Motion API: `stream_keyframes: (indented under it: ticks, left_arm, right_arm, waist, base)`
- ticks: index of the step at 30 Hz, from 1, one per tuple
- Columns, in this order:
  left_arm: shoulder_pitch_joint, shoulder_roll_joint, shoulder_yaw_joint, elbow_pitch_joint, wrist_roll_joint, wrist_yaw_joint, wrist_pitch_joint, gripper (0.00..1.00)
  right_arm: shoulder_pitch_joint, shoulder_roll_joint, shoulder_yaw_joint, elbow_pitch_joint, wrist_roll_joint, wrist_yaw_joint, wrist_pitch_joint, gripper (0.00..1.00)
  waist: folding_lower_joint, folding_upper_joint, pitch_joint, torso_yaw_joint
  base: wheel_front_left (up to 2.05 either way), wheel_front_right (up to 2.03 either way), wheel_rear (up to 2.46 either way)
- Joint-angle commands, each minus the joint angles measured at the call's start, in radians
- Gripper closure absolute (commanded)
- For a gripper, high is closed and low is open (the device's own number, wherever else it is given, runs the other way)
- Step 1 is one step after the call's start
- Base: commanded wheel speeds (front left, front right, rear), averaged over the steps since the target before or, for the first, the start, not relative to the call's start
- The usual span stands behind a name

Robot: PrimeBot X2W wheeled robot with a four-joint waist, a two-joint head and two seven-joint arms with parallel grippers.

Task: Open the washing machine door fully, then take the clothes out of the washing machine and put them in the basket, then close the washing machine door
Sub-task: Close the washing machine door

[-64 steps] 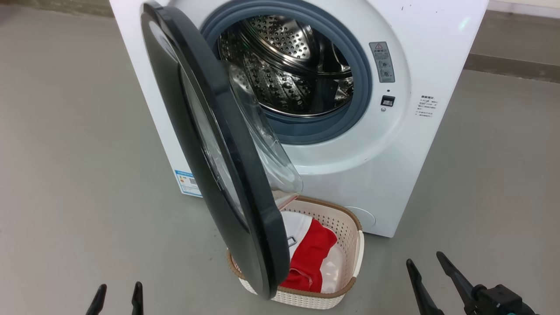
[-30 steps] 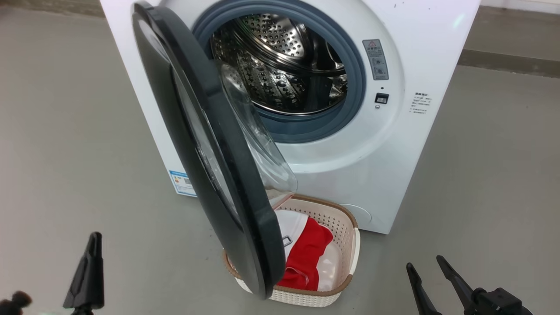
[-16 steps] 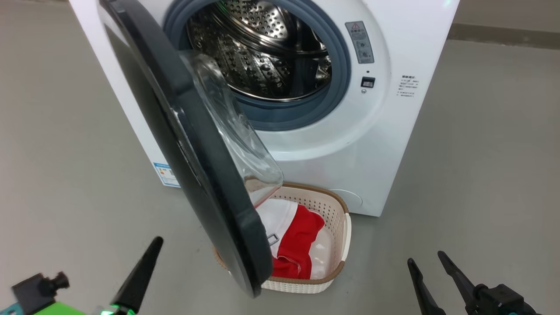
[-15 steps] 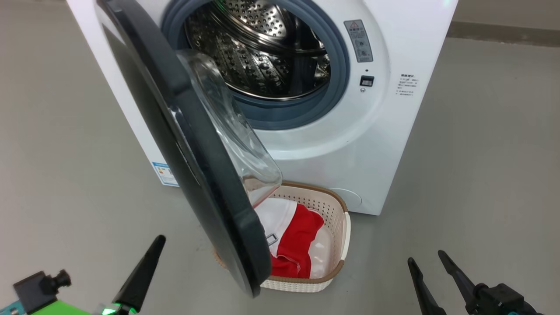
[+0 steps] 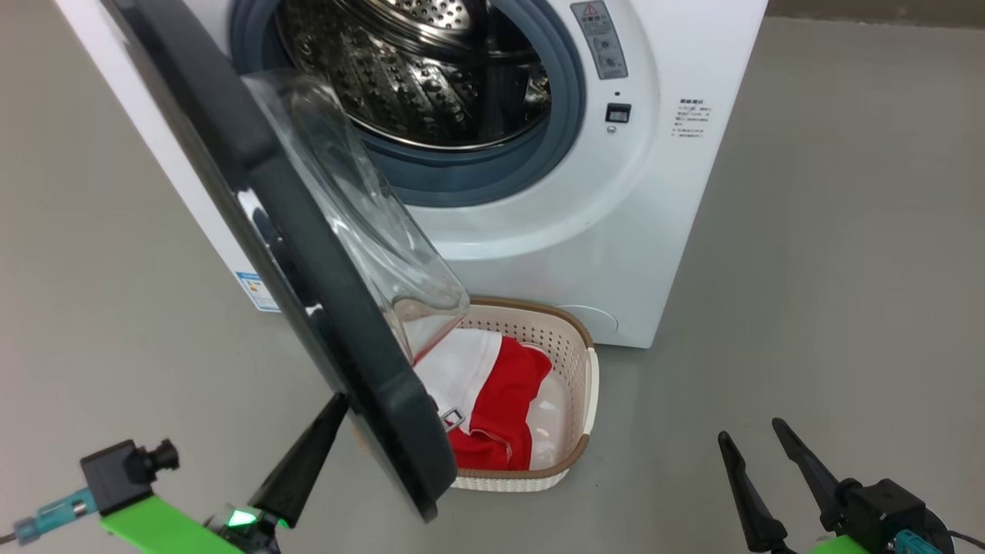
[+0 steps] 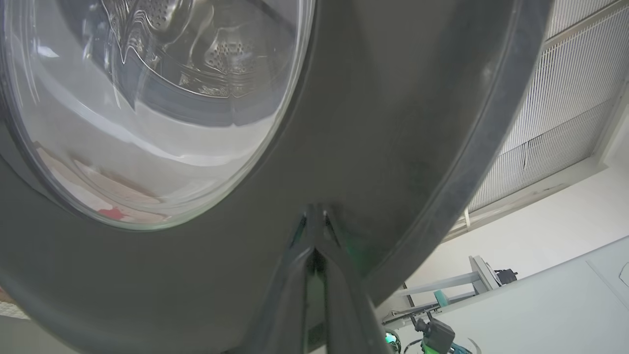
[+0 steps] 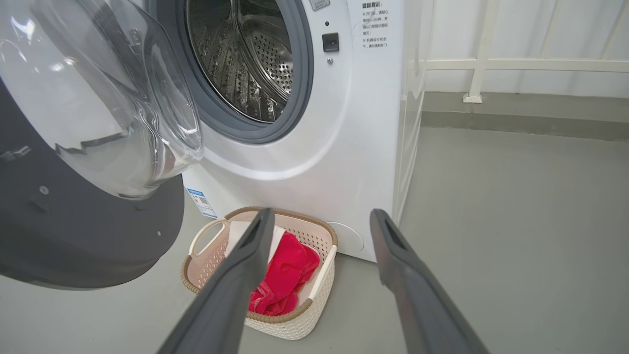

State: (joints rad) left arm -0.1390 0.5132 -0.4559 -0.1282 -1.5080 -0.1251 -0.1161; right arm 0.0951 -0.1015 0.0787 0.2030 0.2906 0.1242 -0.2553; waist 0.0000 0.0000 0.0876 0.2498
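**Closing the door: a slip on the glossy rim is the main risk**

The left gripper has its two fingers pressed together with nothing between them. Their tips sit at the outer black rim of the washing machine door, near its lower edge; whether they touch it or stop just short cannot be told. The right gripper hangs spread wide and empty above the floor, well apart from the washing machine.

The door stands half open, its lower part over the near left corner of the basket. The basket stands on the floor at the foot of the machine's front and holds the clothes. The visible part of the drum shows no fabric, so closing looks like the step in hand.

Likely faults:
- The narrow tips may skid across the smooth curved rim, since it gives them no edge to bear on.
- A soft push may leave the latch uncaught.
- The glass bowl may catch the basket's rim or a raised fold of cloth.

Count: one washing machine, one door, one basket, two grippers, and one heap of red and white clothes; the number of garments cannot be told.
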Motion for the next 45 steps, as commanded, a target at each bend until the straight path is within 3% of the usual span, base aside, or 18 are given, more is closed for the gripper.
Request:
stream_keyframes:
  ticks: [1,13,22,30,45]
  left_arm:
    - [-0.057,0.025,0.032,-0.025,0.0,-0.006,-0.007,1.0]
    - [-0.186,0.024,-0.071,0.004,0.04,-0.006,-0.085,1.0]
    - [-0.349,-0.031,-0.128,0.111,0.086,-0.006,-0.136,1.0]
    - [-0.496,-0.113,-0.055,0.234,0.148,-0.006,-0.145,1.0]
    - [-0.686,-0.182,0.046,0.394,0.259,-0.006,-0.146,1.0]
  right_arm:
    - [-0.043,-0.018,0.019,-0.027,-0.005,0.007,-0.006,0.0]
    - [-0.072,-0.008,0.016,-0.029,-0.006,0.007,-0.006,0.0]
    - [-0.103,0.003,0.001,-0.039,-0.008,0.007,-0.006,0.0]
    - [-0.14,0.012,-0.017,-0.052,-0.013,0.007,-0.006,0.0]
    - [-0.193,0.038,-0.029,-0.059,-0.01,0.007,-0.006,0.0]
  waist:
    - [0.0,0.0,0.009,-0.009]
    - [0.0,0.0,0.054,-0.072]
    - [0.0,0.0,0.113,-0.147]
    - [0.0,0.0,0.189,-0.205]
    - [0.0,0.0,0.267,-0.295]
  base:
    - [0.0,0.0,0.0]
    - [0.0,0.0,0.0]
    - [0.0,0.0,0.0]
    - [0.0,0.0,0.0]
    - [0.0,0.0,0.0]
